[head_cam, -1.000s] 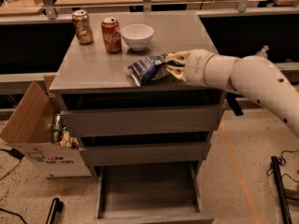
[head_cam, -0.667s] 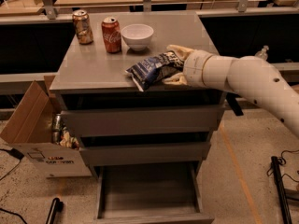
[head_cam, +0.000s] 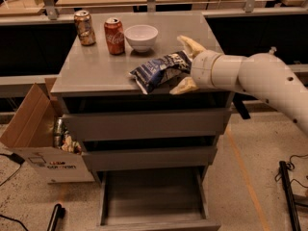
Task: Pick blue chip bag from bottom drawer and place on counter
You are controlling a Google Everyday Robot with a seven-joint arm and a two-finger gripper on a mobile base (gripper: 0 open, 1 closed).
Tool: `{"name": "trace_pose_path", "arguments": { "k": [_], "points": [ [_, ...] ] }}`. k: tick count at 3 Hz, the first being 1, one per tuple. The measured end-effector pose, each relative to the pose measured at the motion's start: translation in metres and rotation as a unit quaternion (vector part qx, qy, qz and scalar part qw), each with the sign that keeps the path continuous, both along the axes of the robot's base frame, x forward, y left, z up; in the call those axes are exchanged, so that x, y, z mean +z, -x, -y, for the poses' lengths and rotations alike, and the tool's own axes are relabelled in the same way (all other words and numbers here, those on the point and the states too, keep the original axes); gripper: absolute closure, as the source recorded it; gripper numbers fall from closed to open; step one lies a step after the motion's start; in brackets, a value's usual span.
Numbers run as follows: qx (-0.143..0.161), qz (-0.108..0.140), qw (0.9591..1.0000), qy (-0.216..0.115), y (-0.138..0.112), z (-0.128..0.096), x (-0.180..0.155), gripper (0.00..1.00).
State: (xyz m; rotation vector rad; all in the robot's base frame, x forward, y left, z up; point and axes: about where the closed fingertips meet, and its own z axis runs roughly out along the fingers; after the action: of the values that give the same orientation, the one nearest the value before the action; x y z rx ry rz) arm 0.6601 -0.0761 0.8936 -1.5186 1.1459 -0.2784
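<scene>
Gripper point(head_cam: 187, 65), spread wide, straddles one end of the blue chip bag point(head_cam: 159, 71) (resting on the counter point(head_cam: 91, 71)); retreat straight back, no snagging.

I see the crinkled navy blue chip bag point(head_cam: 156, 72) lying on the grey tabletop point(head_cam: 96, 69), near its front edge, right of centre. My claw point(head_cam: 187, 65) is at the bag's right end, fingers spread either side. The shallow grey bottom drawer point(head_cam: 154, 198) stands pulled out.
</scene>
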Motion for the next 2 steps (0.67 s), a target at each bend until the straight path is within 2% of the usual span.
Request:
{"name": "trace_pose_path", "arguments": {
  "k": [1,2],
  "points": [
    [0.009,0.001,0.9999,-0.01,0.008,0.01,0.014,0.17],
    [0.025,-0.002,0.9996,-0.014,0.025,0.029,0.032,0.0]
  ]
}}
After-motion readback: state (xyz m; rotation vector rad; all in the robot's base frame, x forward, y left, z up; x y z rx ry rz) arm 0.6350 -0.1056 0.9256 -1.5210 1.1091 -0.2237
